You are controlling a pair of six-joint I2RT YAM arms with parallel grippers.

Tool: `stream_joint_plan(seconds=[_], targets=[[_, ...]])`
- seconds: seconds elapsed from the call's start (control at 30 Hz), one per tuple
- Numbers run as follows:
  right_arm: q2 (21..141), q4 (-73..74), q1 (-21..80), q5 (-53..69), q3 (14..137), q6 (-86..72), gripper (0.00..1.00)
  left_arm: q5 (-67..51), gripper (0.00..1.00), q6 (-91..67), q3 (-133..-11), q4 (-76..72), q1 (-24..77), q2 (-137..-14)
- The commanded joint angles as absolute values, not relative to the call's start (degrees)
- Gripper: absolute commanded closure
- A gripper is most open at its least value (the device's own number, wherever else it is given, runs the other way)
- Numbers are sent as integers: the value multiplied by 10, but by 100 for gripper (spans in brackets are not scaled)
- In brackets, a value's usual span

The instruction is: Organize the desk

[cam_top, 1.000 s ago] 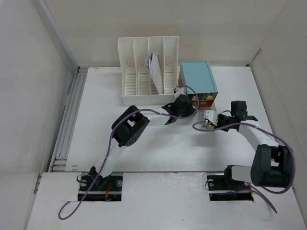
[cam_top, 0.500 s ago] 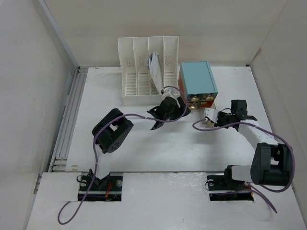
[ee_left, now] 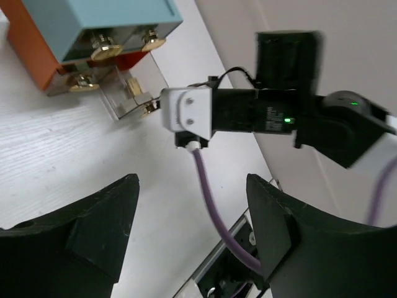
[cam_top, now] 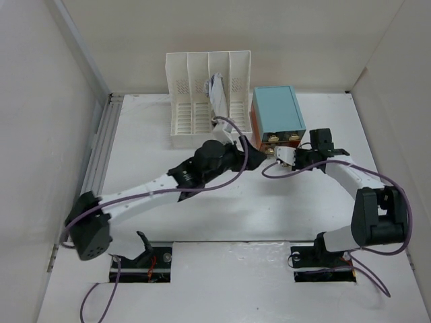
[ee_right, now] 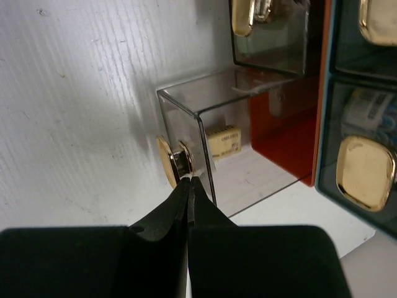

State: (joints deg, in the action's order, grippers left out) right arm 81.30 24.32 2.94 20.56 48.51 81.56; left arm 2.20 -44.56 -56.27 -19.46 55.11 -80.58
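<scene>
The white desk [cam_top: 256,208] holds a teal drawer box [cam_top: 277,111] with an orange inner frame and gold knobs. One clear drawer [ee_right: 205,124] is pulled out; a small cream item [ee_right: 224,141] lies in it. My right gripper [ee_right: 188,180] is shut, its tips touching the stem of that drawer's gold knob [ee_right: 170,162]; in the top view it [cam_top: 283,156] sits just in front of the box. My left gripper [ee_left: 192,186] [cam_top: 236,151] is open and empty, left of the box, looking at the right gripper's white head [ee_left: 189,115].
A white slotted file rack [cam_top: 202,101] with papers [cam_top: 217,94] in one slot stands at the back, left of the box. A grey rail [cam_top: 97,168] runs along the left edge. Purple cables [ee_left: 208,198] hang by both arms. White panel walls surround the desk.
The left arm has stretched out, its elbow swinging down and left, and its gripper has risen. The right gripper has moved slightly up and left, toward the box.
</scene>
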Motion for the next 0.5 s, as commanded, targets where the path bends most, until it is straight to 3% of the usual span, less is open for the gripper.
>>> stream_joint_plan(seconds=[0.0,0.1,0.33,0.47], targets=[[823,229,58,136,497,819,100,62,32,-390,-542,-114,555,-677],[843,215,72,103,504,804,100,99,30,-351,-542,-28,555,-572],[886,204,117,17,553,756,100,192,16,-255,-595,130,545,-420],[906,190,138,-41,570,731,100,248,11,-224,-564,151,526,-351]])
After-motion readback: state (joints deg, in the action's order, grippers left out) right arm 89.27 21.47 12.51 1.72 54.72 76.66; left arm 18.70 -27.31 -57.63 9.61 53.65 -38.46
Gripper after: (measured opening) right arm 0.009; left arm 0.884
